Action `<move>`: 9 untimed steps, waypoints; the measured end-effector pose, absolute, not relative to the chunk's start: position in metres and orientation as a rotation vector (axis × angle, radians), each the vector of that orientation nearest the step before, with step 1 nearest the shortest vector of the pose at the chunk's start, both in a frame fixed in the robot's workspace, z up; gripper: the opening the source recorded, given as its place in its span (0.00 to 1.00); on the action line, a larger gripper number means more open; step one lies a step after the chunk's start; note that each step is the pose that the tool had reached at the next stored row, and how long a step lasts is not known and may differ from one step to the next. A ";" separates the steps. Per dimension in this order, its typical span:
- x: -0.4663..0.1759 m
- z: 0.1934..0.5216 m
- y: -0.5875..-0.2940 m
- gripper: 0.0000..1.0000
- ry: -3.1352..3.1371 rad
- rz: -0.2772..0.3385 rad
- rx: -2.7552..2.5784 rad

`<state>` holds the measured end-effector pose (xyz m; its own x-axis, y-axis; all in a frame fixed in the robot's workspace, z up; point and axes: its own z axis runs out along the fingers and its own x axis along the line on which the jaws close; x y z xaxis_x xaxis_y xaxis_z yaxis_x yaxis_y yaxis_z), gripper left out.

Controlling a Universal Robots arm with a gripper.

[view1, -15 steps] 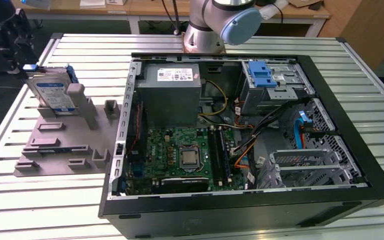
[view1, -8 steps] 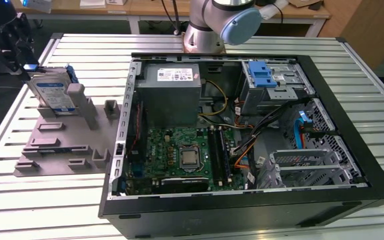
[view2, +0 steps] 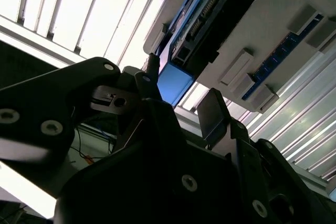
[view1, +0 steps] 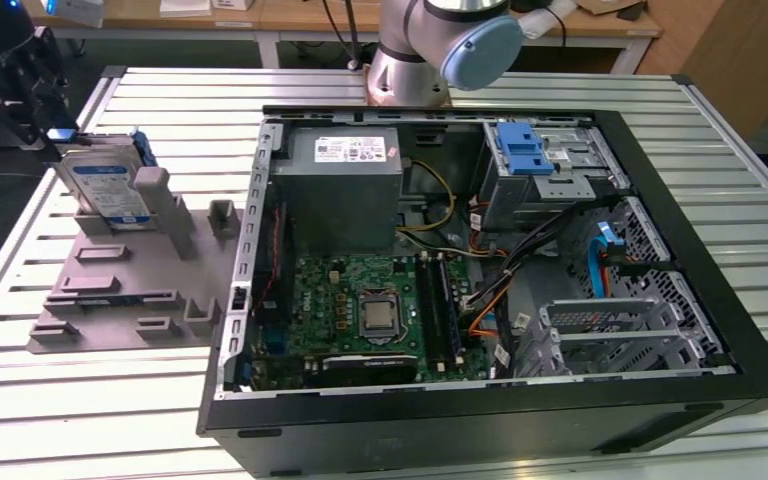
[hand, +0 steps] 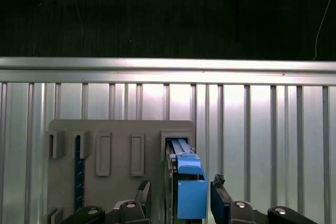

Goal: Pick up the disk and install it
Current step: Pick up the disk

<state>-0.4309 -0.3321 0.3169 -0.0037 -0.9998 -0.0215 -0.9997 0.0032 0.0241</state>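
**Open tower and holder plate on a slatted desk**

In the exterior view a ribbed aluminium desk [view1: 77, 420] carries a black computer tower case [view1: 491, 425] lying open on its side. At the case's 9 o'clock lies a flat grey plastic holder plate with upright slots [view1: 117, 300]. Inside the case a grey metal power-supply box with a white sticker [view1: 344, 190] sits at 11 o'clock. A green motherboard [view1: 357, 310] is at 7 o'clock, a blue ridged plastic latch [view1: 524, 150] at 1 o'clock, and a perforated silver drive cage [view1: 624, 330] at 4 o'clock.

Slatted metal table [view1: 77, 400] — on it, a grey holder plate [view1: 117, 290] just beside an open black computer case [view1: 491, 418]
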 end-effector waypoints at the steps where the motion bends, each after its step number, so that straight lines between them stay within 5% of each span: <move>1: -0.431 0.317 -0.332 0.56 -2.224 -0.051 2.216; 9: -0.431 0.315 -0.332 0.56 -2.224 -0.050 2.217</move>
